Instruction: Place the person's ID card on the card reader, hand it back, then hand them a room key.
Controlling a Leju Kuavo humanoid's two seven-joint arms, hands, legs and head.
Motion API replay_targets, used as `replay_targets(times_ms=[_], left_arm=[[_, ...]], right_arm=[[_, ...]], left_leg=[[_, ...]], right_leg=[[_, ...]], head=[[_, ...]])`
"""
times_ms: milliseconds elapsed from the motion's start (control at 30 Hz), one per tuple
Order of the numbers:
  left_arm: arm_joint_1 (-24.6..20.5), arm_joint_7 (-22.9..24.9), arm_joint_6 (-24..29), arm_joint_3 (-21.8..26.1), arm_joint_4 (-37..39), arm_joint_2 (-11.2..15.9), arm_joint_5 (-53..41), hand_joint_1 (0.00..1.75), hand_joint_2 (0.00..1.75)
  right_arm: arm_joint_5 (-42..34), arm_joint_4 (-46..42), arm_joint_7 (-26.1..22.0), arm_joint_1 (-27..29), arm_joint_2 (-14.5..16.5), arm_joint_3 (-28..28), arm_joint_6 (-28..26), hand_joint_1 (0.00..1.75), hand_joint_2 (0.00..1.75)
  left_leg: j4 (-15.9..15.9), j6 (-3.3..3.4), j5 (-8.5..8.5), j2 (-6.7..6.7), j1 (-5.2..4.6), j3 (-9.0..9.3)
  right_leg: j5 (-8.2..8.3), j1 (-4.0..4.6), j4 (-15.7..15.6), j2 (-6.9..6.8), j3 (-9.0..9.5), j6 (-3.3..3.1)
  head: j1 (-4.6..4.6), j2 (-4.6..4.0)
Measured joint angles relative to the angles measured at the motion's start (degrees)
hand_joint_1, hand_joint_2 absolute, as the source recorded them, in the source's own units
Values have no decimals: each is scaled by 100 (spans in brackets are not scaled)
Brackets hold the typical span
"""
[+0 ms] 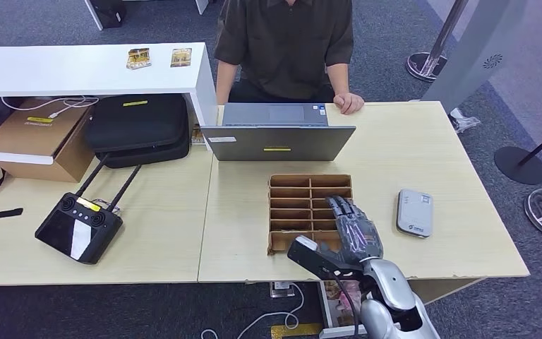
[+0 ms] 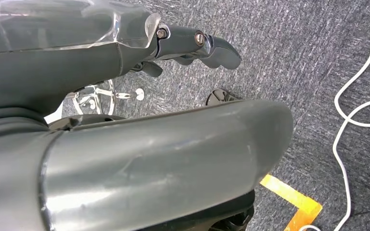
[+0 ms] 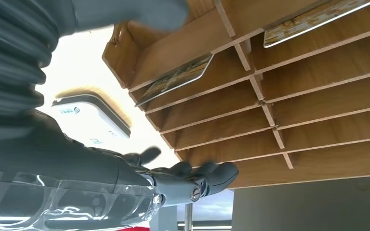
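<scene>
Two room keys lie in the slots of a wooden rack, one in a near slot just ahead of the right hand, another a column over. That hand hovers over the rack's near right corner, fingers stretched forward and apart, holding nothing. The grey card reader sits just to its right on the worktop. Beyond the rack stands a laptop, with a person seated behind it. The left hand hangs over carpet, fingers extended and empty.
</scene>
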Motion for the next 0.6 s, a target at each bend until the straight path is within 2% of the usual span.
replay_targets(times_ms=[167,600], left_arm=[[1,2,15,0,0,0,4,0,0],[6,45,34,0,0,-1,18,0,0]], right_arm=[[9,5,-15,-8,18,0,-10,141,175],[-9,0,-21,-60,46,0,-30,140,175]], left_leg=[[0,0,0,0,0,0],[0,0,0,0,0,0]], right_leg=[[0,0,0,0,0,0],[0,0,0,0,0,0]], head=[[1,0],[0,0]])
